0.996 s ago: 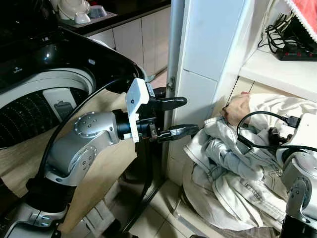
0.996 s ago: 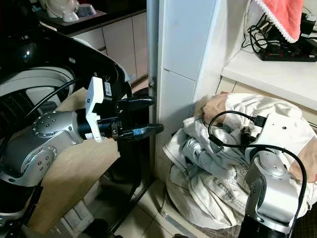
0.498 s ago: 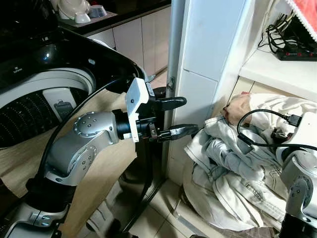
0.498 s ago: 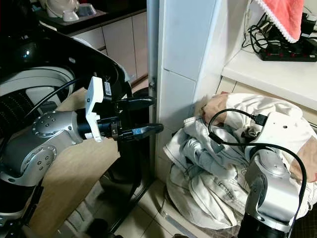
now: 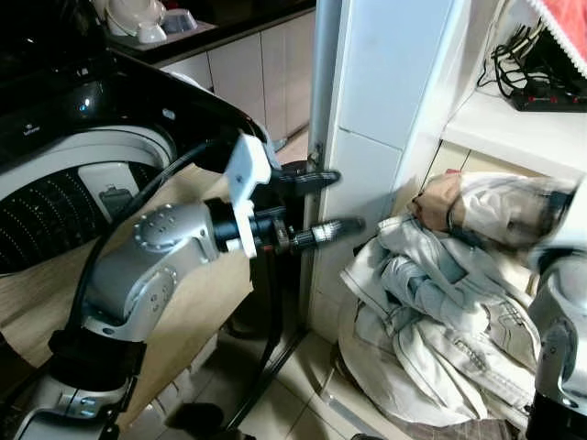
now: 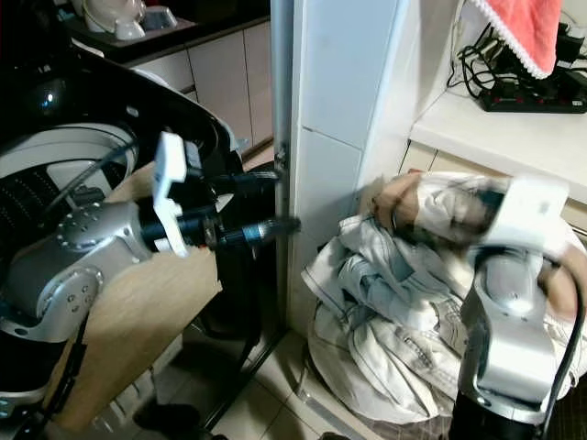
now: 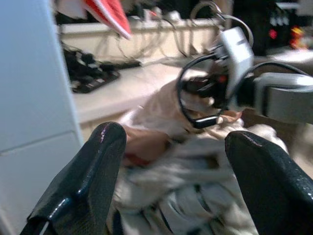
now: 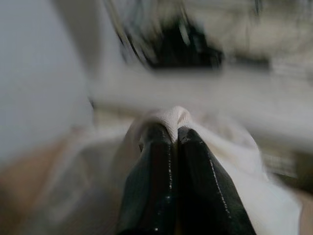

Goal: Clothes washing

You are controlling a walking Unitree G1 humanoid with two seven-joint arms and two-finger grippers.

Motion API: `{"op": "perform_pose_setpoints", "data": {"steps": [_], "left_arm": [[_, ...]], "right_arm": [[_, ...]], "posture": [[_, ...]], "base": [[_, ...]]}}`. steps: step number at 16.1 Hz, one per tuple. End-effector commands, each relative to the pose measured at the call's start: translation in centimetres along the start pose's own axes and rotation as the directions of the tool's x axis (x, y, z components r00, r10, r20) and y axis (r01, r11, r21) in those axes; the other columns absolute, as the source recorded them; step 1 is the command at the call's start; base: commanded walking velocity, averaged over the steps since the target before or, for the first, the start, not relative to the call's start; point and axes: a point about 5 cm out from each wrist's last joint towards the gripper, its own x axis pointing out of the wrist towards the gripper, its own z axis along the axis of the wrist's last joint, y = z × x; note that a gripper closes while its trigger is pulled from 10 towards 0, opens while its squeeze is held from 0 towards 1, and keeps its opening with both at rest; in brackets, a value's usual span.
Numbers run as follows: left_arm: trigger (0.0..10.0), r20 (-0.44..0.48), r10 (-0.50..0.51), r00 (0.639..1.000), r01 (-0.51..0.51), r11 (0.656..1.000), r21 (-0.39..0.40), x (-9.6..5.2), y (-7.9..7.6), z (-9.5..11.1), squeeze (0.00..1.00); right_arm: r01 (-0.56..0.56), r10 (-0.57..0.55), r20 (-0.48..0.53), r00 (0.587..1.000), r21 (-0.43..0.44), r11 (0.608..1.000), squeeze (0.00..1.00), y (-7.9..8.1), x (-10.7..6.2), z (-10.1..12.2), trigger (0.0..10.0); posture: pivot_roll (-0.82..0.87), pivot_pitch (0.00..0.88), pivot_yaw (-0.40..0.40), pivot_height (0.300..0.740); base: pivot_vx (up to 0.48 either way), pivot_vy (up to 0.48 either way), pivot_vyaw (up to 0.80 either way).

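Nearest the camera, the silver right arm rises at the right edge, motion-blurred; in the right wrist view the right gripper (image 8: 170,134) has its two black fingers pressed together on a fold of white woven cloth. That cloth belongs to the laundry heap (image 5: 440,339), a rumpled mound of cream and pale grey-blue garments, soft and deeply creased, lying on a raised brown woven surface against the white cabinet (image 5: 385,137). At middle distance the left gripper (image 5: 316,202) is held level in the air beside the cabinet's corner, fingers spread wide and empty. Farther left stands the top-loading washing machine (image 5: 110,110), glossy black shell around a ribbed dark drum (image 5: 55,215), lid open. Judged from this, loading has barely begun: one garment is pinched, the drum looks unfilled, and the heap remains to be transferred.
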Motion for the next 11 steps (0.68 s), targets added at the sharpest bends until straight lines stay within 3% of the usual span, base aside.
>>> {"op": "perform_pose_setpoints", "data": {"steps": [1, 3, 5, 7, 8, 9, 10, 11], "left_arm": [[10.0, 0.015, 0.047, 0.999, -0.047, 0.999, 0.011, -0.1, 0.7, 0.6, 0.00], [10.0, 0.064, 0.133, 0.989, -0.135, 0.991, 0.026, 0.0, 1.8, 1.3, 0.00], [10.0, 0.117, 0.221, 0.968, -0.224, 0.974, 0.018, -0.2, 2.8, 1.9, 0.00], [10.0, 0.175, 0.330, 0.928, -0.336, 0.942, 0.005, -0.4, 4.0, 2.7, 0.00], [10.0, 0.208, 0.316, 0.926, -0.317, 0.948, -0.027, -0.4, 3.9, 3.3, 1.00], [10.0, 0.237, 0.282, 0.930, -0.280, 0.959, -0.046, -0.1, 3.5, 3.7, 1.00], [10.0, 0.245, 0.266, 0.932, -0.262, 0.964, -0.050, 0.1, 3.3, 3.8, 1.00], [10.0, 0.255, 0.240, 0.937, -0.236, 0.971, -0.046, 0.3, 2.9, 3.9, 1.00]], "right_arm": [[-0.061, 0.063, 0.132, 0.989, -0.017, 0.998, 0.00, 1.2, -0.3, 2.1, 0.0], [-0.159, 0.173, 0.285, 0.943, -0.071, 0.985, 0.00, 2.8, -1.0, 4.5, 0.0], [-0.359, 0.336, 0.346, 0.876, 0.002, 0.933, 0.00, 5.1, -1.9, 6.2, 0.0], [-0.594, 0.509, 0.385, 0.770, 0.140, 0.792, 0.00, 7.4, -3.2, 7.7, 0.0], [-0.666, 0.550, 0.418, 0.723, 0.213, 0.714, 0.00, 8.0, -3.7, 8.4, 0.0], [-0.720, 0.583, 0.439, 0.684, 0.273, 0.638, 0.00, 8.5, -4.0, 8.7, 0.0], [-0.736, 0.594, 0.445, 0.670, 0.291, 0.612, 0.00, 8.6, -4.1, 8.7, 0.0], [-0.773, 0.628, 0.453, 0.633, 0.327, 0.544, 0.00, 8.9, -4.3, 8.8, 0.0]], "posture": [[-0.13, 0.000, 0.011, 0.740], [-0.13, 0.000, 0.010, 0.740], [-0.13, 0.000, 0.011, 0.740], [-0.13, 0.000, 0.008, 0.740], [-0.13, 0.000, 0.008, 0.740], [-0.12, 0.000, 0.005, 0.740], [-0.12, 0.000, 0.005, 0.740], [-0.12, 0.000, 0.005, 0.740]], "base": [[0.000, 0.000, 0.00], [0.000, 0.000, 0.00], [0.000, 0.000, 0.00], [0.000, 0.000, 0.00], [0.000, 0.000, 0.00], [0.000, 0.000, 0.00], [0.000, 0.000, 0.00], [0.000, 0.000, 0.00]]}}
